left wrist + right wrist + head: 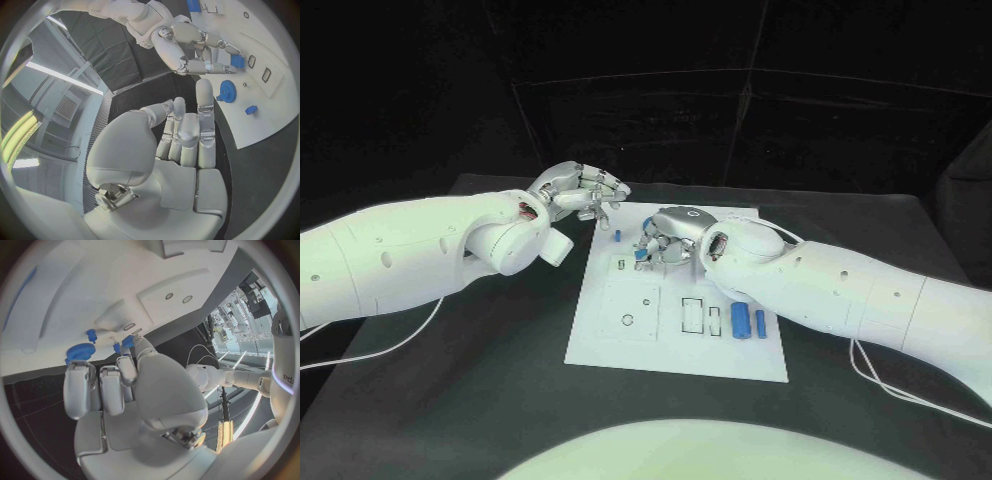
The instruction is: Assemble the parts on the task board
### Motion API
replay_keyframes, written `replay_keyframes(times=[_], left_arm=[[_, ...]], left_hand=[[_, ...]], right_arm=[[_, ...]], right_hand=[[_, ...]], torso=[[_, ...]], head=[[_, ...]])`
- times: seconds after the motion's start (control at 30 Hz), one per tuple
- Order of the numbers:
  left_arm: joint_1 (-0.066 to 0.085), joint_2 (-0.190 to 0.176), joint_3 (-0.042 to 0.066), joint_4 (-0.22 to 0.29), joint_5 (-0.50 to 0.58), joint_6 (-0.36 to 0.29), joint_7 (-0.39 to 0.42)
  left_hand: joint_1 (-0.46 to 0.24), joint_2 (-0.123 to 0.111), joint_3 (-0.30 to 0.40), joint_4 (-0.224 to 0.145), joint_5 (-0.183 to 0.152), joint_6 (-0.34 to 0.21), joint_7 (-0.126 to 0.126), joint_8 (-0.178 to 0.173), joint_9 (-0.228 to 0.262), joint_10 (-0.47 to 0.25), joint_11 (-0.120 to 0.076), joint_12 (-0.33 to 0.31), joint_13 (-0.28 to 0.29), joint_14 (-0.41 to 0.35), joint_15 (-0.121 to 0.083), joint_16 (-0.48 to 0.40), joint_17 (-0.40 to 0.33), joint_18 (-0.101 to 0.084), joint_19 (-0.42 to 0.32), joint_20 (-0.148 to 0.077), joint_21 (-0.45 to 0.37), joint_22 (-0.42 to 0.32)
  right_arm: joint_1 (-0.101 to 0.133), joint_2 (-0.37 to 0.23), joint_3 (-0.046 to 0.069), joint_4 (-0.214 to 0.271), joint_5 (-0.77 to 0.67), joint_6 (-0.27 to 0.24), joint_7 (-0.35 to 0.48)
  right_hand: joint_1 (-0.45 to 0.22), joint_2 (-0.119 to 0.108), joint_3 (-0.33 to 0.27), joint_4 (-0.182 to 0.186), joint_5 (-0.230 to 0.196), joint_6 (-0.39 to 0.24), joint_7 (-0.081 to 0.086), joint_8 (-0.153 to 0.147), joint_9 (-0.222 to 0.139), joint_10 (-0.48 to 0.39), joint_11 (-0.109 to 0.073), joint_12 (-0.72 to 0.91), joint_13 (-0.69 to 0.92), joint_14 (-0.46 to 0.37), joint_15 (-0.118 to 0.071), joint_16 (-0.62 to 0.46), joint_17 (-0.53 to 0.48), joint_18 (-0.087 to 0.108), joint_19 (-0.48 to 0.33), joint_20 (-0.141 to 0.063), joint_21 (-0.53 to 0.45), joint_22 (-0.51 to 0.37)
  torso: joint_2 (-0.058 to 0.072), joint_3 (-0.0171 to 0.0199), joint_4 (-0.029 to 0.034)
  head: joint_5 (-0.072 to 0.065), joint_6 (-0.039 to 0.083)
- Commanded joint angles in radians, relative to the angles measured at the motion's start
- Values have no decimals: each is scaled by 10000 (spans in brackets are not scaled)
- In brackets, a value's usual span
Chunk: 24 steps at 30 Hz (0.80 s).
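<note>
Your right hand [669,238] sat over the far half of the task board [625,340], fingertips pinching a small blue part [127,341], with the blue gear [80,351] just beside them. Your left hand [574,195] hovered off the board's far left corner, fingers apart and holding nothing, so the right was nearer. 2 blue cylinders [749,321] lay side by side near the board's right edge, long axes running toward you.

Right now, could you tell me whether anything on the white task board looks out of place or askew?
Nothing stands out. The flat white task board lies square on the black table, and two blue cylindrical parts rest side by side near its right edge. The right robot hand hovers over the far end.
</note>
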Motion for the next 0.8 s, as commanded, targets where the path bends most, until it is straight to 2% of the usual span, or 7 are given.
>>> replay_keyframes(times=[0.03, 0.2, 0.37, 0.53, 0.77, 0.8], left_arm=[[9, -3, -18, 21, 49, 117, -62], [-9, -26, -99, 22, -20, 66, -280], [-109, -55, -140, 7, -784, 5, -672], [-242, -72, -152, 9, -1744, 71, -1157], [-255, -73, -153, 11, -1844, 83, -1204], [-378, -58, -157, 53, -2899, 288, -1719]], left_hand=[[-162, -6, 68, 27, 2, 2, 65, 62, -20, -64, -12, 53, -31, -52, 22, 21, 50, 198, -73, 22, -64, -8], [-553, -221, -75, 158, -3, -8, 35, 104, -64, 47, -34, 178, -89, 422, 18, 710, 831, 203, 117, 32, 57, 47], [-851, -538, -559, 188, -1, 354, -182, 432, -10, 464, -218, 627, -20, 878, -116, 1418, 1629, 225, 397, -59, 266, 156], [-961, -783, -1269, 107, -7, 710, -421, 879, 140, 855, -417, 1183, 167, 1303, -282, 2114, 2528, -8, 991, -211, 1592, 1555], [-969, -791, -1304, 107, -7, 721, -430, 897, 148, 870, -425, 1207, 176, 1322, -290, 2145, 2571, -19, 1016, -217, 1651, 1618], [-1148, -907, -2705, 174, -5, 898, -676, 1514, 487, 1146, -644, 2014, 564, 1837, -490, 3023, 3886, -332, 1648, -428, 3400, 3508]], right_arm=[[23, -157, 6, 222, 317, -790, 375], [25, -501, 7, 640, 463, -910, 274], [28, -893, 7, 1140, 506, -1039, 72], [30, -1213, 5, 1561, 483, -1194, -145], [30, -1242, 5, 1600, 476, -1210, -166], [30, -1551, 5, 2039, 356, -1355, -425]], right_hand=[[-130, -88, 133, 25, 153, 174, -109, 37, 14, 93, -92, -23, 14, 763, 1, 46, 1246, -142, 101, -46, 54, 321], [-172, -174, 231, 51, 259, 179, -111, 23, 13, 125, -95, -3, 47, 768, -2, 59, 1270, -144, 106, -50, 61, 334], [-176, -215, 263, 49, 287, 181, -112, 20, 13, 139, -97, 9, 64, 769, -3, 64, 1278, -146, 110, -51, 66, 345], [-183, -261, 294, 48, 305, 193, -114, 21, 15, 153, -99, 19, 78, 772, -5, 71, 1291, -150, 120, -52, 78, 368], [-183, -261, 294, 48, 305, 193, -114, 21, 15, 153, -99, 19, 78, 772, -5, 71, 1291, -150, 120, -52, 78, 368], [-198, -337, 341, 48, 302, 221, -123, 26, 19, 183, -105, 39, 103, 777, -8, 83, 1310, -154, 129, -55, 88, 387]], torso=[[-6, -3, -20], [-4, -6, -16], [-11, -8, -3], [-4, -12, 0], [-4, -12, 0], [5, -6, -17]], head=[[21, 10], [31, 67], [55, 123], [65, 171], [65, 171], [71, 205]])
